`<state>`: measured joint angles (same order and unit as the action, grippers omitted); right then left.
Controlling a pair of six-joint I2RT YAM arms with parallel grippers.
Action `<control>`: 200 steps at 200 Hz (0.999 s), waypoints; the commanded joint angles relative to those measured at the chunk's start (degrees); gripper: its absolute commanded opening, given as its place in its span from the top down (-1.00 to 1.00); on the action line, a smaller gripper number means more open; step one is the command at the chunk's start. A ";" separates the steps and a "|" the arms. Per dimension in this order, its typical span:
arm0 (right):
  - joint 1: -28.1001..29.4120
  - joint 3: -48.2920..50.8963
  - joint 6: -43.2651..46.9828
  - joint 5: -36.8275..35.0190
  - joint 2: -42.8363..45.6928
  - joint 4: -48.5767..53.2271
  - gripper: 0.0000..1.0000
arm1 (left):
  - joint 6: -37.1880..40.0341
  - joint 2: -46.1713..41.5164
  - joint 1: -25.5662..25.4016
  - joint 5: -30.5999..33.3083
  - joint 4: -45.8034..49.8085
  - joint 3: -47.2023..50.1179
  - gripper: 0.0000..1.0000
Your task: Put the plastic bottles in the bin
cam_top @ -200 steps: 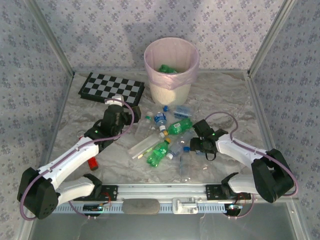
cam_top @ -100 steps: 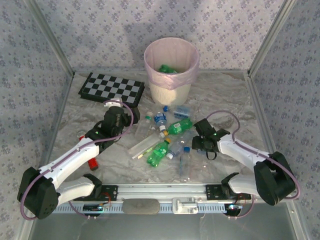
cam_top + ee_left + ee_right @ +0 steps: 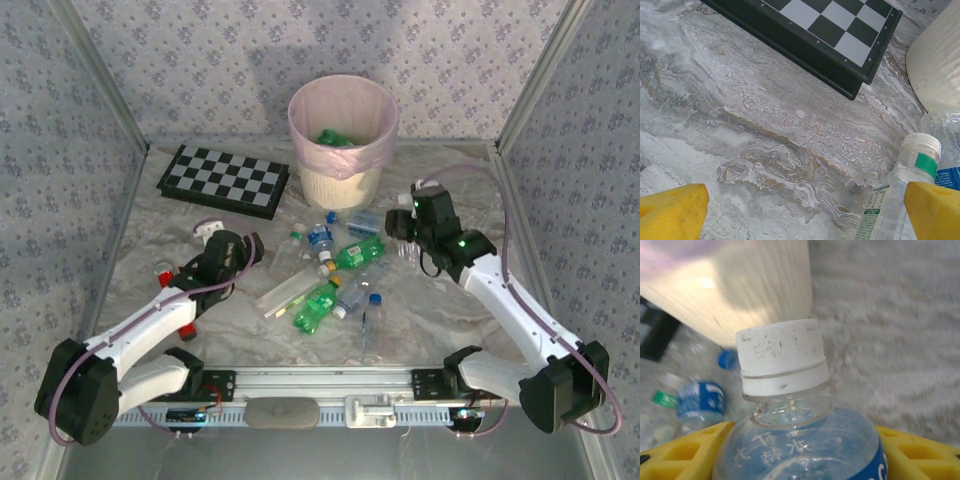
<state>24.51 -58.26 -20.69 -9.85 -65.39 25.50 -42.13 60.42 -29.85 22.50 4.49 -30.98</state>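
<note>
While left tool (image 3: pixel 802 212) gapes, right tool (image 3: pixel 800 452) clamps bottle (image 3: pixel 780 362).

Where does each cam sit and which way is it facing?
Top external: above and behind, looking down across the table to the far bin; left arm and right arm in frame.
Left wrist: on the left arm, looking down past the open left gripper toward the checkerboard.
Right wrist: on the right arm, facing the bin wall; right gripper holds a clear bottle.
Shared: bin wall in all three.
</note>
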 commanded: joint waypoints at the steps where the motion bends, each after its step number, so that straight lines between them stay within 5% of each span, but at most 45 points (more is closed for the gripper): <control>1: -0.17 -6.29 3.37 0.73 -2.26 -7.80 -0.03 | -1.98 -2.24 0.46 0.26 0.09 1.06 -1.00; 108: -0.30 -43.26 6.67 8.49 -26.14 -19.80 -0.04 | -5.02 -10.37 0.89 -1.01 2.03 8.85 -1.00; 200: -0.13 -83.60 6.44 10.62 -59.08 0.23 -0.06 | -3.93 -9.41 1.25 -2.53 1.22 9.87 -1.00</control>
<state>24.45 -135.63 -13.65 -0.97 -119.63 18.92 -46.59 50.39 -29.19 20.38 6.22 -20.60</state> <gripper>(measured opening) 0.625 0.998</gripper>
